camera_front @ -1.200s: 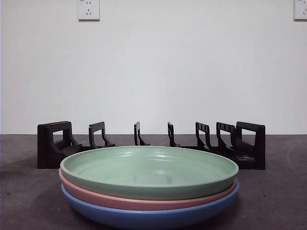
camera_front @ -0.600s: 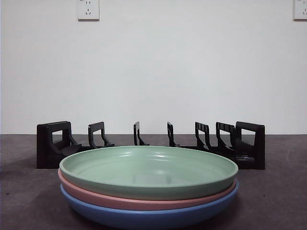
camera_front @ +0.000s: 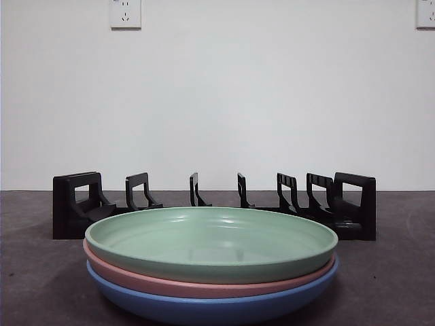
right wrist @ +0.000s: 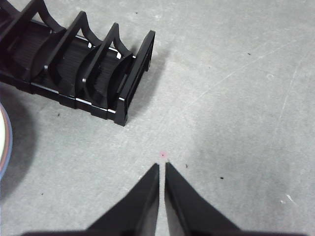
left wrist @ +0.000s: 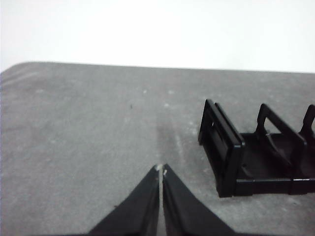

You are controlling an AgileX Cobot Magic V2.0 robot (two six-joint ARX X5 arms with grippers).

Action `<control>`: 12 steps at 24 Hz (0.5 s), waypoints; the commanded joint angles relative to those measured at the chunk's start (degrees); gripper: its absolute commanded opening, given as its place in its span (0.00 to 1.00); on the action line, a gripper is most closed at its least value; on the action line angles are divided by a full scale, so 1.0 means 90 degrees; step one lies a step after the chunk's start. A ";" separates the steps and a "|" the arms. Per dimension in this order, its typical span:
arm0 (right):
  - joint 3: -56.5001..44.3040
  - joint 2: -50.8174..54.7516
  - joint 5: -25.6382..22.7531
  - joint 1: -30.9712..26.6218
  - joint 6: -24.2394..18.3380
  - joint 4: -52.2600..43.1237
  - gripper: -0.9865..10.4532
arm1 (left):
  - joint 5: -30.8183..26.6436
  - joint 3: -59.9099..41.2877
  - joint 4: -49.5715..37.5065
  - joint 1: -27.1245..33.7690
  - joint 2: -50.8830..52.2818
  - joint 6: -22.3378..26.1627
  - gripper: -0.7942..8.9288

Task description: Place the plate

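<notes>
Left gripper: two matte black jaws, broad at the base and tapering to slim points. Right gripper: the same black wedge-shaped pair, smooth-faced and unmarked.

Glossy green plate, matt table

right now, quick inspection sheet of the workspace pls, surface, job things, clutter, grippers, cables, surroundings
surface: dark grey table, faint scuffs and specks.
job's things: green plate on top of a pink plate and a blue plate, stacked flat at the front; black plate rack behind them, all slots unfilled.
clutter: nothing seen.
grippers: left gripper shut, holding nothing, near one rack end; right gripper shut, holding nothing, near the other end.
cables: nothing seen.
surroundings: white wall with two sockets.
</notes>
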State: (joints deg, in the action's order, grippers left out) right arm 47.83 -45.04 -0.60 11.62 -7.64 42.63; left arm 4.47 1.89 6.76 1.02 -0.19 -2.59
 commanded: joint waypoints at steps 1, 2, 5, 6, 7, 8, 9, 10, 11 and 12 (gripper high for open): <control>0.0029 -0.0015 0.0019 0.0027 0.0068 -0.0061 0.10 | -0.0022 -0.0131 -0.0109 0.0012 0.0002 -0.0051 0.09; 0.0029 -0.0005 0.0019 0.0027 0.0068 -0.0066 0.10 | -0.0022 -0.0131 -0.0078 0.0012 0.0002 -0.0049 0.09; 0.0029 -0.0007 0.0019 0.0027 0.0068 -0.0070 0.10 | -0.0007 -0.0131 -0.0083 0.0005 0.0002 -0.0092 0.09; 0.0029 -0.0005 0.0019 0.0027 0.0068 -0.0073 0.10 | -0.0010 -0.0131 -0.0092 -0.0002 0.0000 -0.0097 0.09; 0.0029 -0.0005 0.0019 0.0027 0.0068 -0.0073 0.10 | -0.0010 -0.0131 -0.0085 0.0000 -0.0015 -0.0100 0.09; 0.0029 -0.0007 0.0019 0.0027 0.0068 -0.0070 0.10 | -0.0010 -0.0131 -0.0061 0.0000 -0.0015 -0.0097 0.09; 0.0029 -0.0007 0.0019 0.0027 0.0068 -0.0070 0.10 | -0.0010 -0.0131 -0.0061 0.0000 -0.0002 -0.0100 0.09; 0.0029 -0.0007 0.0019 0.0027 0.0068 -0.0070 0.10 | -0.0010 -0.0131 -0.0075 0.0000 -0.0005 -0.0100 0.09; 0.0029 -0.0007 0.0019 0.0027 0.0068 -0.0070 0.10 | -0.0010 -0.0131 -0.0078 0.0000 -0.0005 -0.0097 0.09; 0.0029 -0.0007 0.0019 0.0027 0.0068 -0.0070 0.10 | -0.0010 -0.0131 -0.0075 0.0000 -0.0005 -0.0100 0.09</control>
State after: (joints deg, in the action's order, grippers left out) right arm 47.81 -44.82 -0.56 11.62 -7.62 42.61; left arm 4.38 1.85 6.66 0.99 -0.27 -3.05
